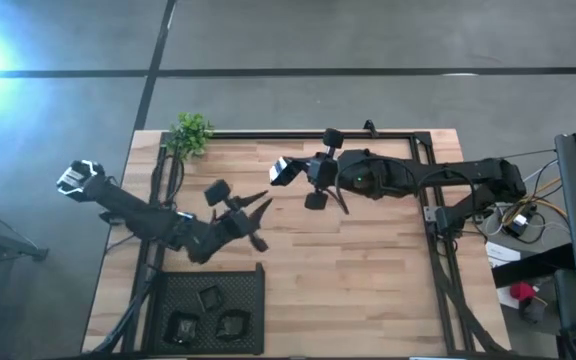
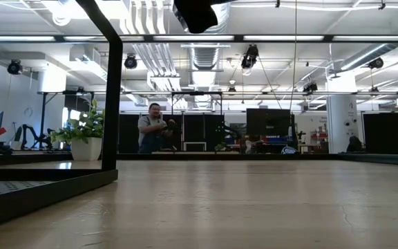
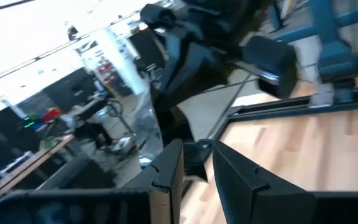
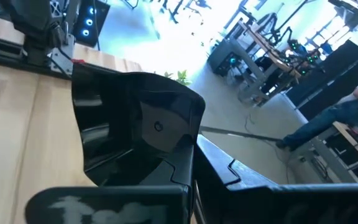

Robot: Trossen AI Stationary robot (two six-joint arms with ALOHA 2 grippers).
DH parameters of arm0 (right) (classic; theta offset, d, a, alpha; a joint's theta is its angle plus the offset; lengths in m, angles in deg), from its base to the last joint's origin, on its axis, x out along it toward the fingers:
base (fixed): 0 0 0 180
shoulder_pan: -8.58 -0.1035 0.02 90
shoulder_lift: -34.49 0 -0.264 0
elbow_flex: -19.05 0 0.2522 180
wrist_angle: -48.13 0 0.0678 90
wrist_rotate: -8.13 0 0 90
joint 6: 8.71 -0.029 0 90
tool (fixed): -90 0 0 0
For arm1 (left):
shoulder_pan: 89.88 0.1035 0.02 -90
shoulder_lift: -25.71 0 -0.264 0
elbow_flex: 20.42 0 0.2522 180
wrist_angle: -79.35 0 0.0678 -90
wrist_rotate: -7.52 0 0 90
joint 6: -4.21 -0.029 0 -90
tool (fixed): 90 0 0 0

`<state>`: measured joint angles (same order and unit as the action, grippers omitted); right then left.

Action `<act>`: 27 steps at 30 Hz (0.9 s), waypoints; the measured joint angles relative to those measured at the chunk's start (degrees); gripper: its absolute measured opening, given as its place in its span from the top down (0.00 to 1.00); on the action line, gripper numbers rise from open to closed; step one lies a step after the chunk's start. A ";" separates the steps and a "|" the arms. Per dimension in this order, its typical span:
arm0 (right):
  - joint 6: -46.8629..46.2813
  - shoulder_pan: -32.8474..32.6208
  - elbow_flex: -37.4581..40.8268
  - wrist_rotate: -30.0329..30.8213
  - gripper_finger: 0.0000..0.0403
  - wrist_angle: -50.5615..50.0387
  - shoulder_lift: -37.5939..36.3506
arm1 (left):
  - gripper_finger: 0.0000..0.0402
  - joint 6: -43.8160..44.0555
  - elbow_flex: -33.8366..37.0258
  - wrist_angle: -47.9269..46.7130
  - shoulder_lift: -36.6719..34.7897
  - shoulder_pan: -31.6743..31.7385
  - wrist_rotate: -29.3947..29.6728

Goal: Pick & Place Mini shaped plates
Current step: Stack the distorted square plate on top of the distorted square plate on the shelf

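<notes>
A glossy black mini shaped plate, squarish with rounded corners, is in the air over the middle of the wooden table, with my right gripper shut on it. My left gripper hovers open a little nearer and to the left, fingers spread with nothing between them, pointing toward the right arm. A few more dark plates lie inside the black mesh tray at the near left corner. My right gripper pinches the plate's rim at one corner between its two fingers. The fingers come about level from the table's right. The plate sticks out past the fingertips toward the table's left, tilted, and is lifted clear of the table.
A small green plant stands at the far left corner. A black metal frame runs along the table's edges. The tray's wall shows at the left of the low view. A person stands in the room beyond.
</notes>
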<state>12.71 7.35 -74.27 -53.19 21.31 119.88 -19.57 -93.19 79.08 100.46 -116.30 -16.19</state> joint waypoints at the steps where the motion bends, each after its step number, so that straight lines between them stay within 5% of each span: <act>1: 0.01 0.11 0.00 -0.02 0.98 0.02 0.00 | 0.79 -0.03 -0.52 0.01 0.63 0.60 0.43; 27: 1.31 0.14 0.00 -0.15 0.98 0.15 0.00 | 0.79 -1.50 -5.08 -0.03 7.29 9.70 5.77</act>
<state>14.01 7.50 -74.28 -53.34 21.46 119.88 -21.07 -98.27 79.05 107.75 -106.60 -10.42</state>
